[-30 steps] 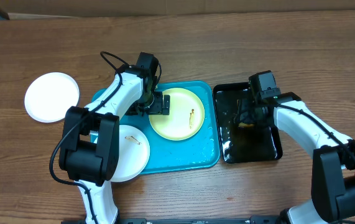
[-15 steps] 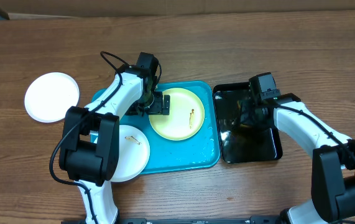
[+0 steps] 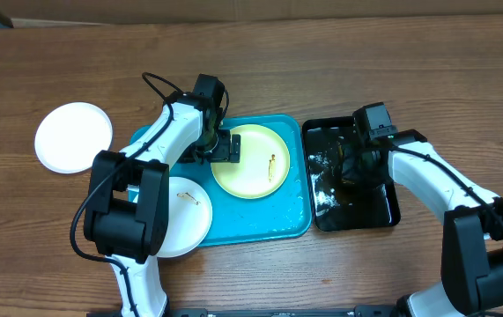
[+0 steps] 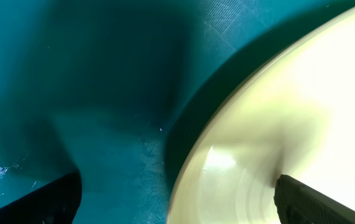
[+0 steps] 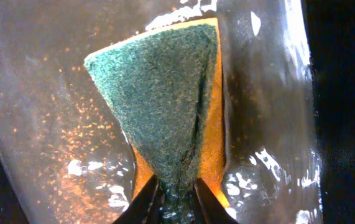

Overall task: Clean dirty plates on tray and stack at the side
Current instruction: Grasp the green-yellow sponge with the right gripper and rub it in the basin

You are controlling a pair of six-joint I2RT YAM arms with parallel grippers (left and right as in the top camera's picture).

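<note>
The left gripper [image 3: 218, 147] stands wide open over the blue tray [image 3: 273, 220], with the rim of the yellow-green plate [image 3: 251, 163] lying between its fingers. A white plate [image 3: 181, 224] sits on the tray back behind those fingers, and a second white plate [image 3: 73, 136] lies well apart on the table [image 3: 321, 53]. The right gripper [image 5: 176, 186] pinches the narrow end of a sponge [image 5: 165, 93], which fans out ahead of its fingers over the wet black tray [image 3: 383, 211].
</note>
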